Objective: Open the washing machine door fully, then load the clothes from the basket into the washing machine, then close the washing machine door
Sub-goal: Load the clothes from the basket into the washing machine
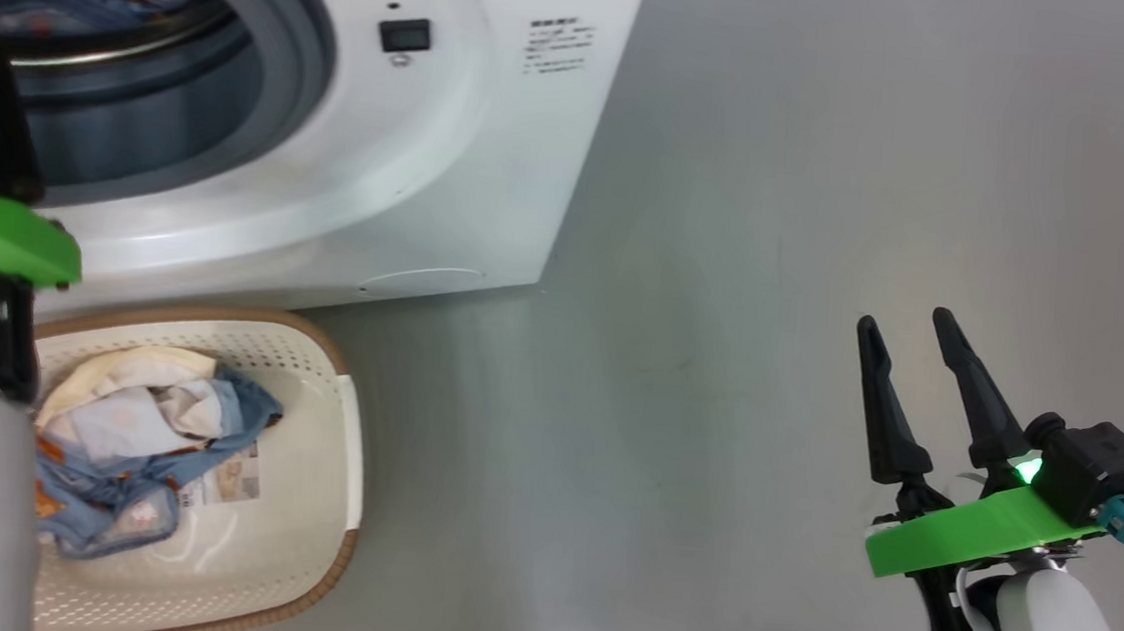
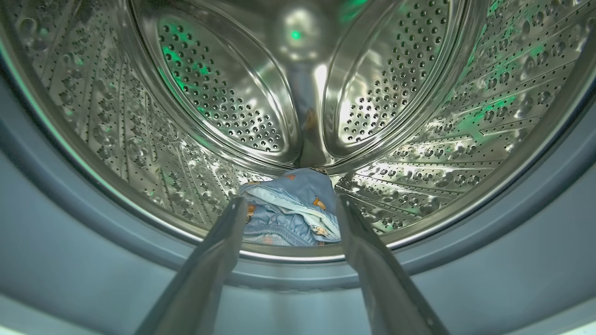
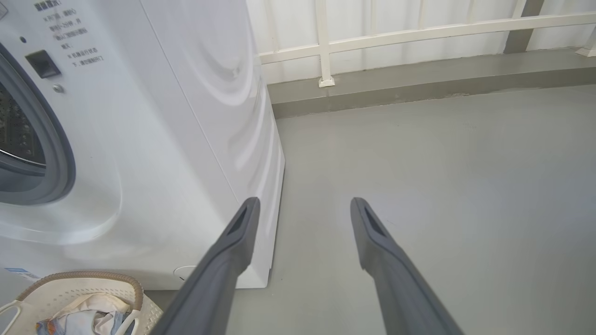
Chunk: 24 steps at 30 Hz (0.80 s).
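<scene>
- Grey smooth floor (image 1: 780,222) all round, with a pale railing (image 3: 419,32) above a low kerb at the back. No table; the work is at floor level.
- White boxy front-loading washing machine (image 1: 495,150) stands on that floor. Its round mouth is uncovered, with the grey rubber gasket (image 1: 298,34) and perforated steel drum (image 2: 419,116) exposed, so opening the door is judged done.
- Loading is partway: a light blue bear-print garment (image 2: 291,218) lies at the drum bottom near the front lip.
- Rest of the clothes (image 1: 141,443), blue and cream cloth, sit in the small cream perforated basket (image 1: 282,554) with a brown rim, on the floor just beside the machine's front.
- Left gripper (image 2: 289,201) is at the drum's mouth, fingers spread wide and holding nothing; the garment lies beyond the tips.
- Right gripper (image 1: 905,320) is over bare floor, well apart from the machine, also spread and empty.
- Left to do, as judged: move the basket's cloth into the drum, then shut the door.
</scene>
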### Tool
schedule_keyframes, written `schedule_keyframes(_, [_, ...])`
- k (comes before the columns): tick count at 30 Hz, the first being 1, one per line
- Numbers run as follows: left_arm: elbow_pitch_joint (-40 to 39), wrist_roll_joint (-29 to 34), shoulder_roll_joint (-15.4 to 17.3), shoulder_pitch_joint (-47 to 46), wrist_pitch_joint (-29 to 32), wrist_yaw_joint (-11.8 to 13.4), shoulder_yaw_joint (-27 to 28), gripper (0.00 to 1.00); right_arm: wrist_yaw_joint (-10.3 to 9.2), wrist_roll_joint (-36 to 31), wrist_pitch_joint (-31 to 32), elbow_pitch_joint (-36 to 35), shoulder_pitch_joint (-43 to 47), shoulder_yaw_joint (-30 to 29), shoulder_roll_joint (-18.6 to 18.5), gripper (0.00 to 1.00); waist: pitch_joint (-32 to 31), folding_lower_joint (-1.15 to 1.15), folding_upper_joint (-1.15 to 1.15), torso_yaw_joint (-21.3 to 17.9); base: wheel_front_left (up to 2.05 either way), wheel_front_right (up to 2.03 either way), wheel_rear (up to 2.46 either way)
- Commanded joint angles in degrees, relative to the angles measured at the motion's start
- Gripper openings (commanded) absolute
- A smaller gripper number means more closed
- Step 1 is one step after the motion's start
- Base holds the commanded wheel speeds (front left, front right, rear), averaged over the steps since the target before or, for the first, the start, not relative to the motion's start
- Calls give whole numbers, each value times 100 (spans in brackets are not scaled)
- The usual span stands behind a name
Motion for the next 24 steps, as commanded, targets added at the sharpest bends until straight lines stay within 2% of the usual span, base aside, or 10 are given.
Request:
schedule_keyframes(1, [-274, 52, 185, 202, -30, -17, 168, 100, 8, -42, -27, -130, 126, 60, -91, 100, -82, 0, 0, 107, 0, 0, 0])
schedule_keyframes(11, [-959, 119, -108, 1066, -30, -18, 158, 100, 8, -50, -27, -89, 263, -22, -177, 100, -316, 0, 0, 325, 0, 0, 0])
schedule_keyframes(12, [-1090, 150, -170, 1269, -30, -18, 158, 100, 8, -45, -27, -78, 328, -49, -205, 100, -400, 0, 0, 384, 0, 0, 0])
schedule_keyframes(14, [-1584, 146, -370, 2235, -30, -18, 157, 100, 8, -5, -27, -10, 731, -80, -337, 100, -958, 0, 0, 560, 0, 0, 0])
schedule_keyframes(24, [-2146, 163, -503, 3363, -30, -18, 131, 100, 8, 81, -27, 1, 1264, -163, -468, 100, -1476, 0, 0, 697, 0, 0, 0])
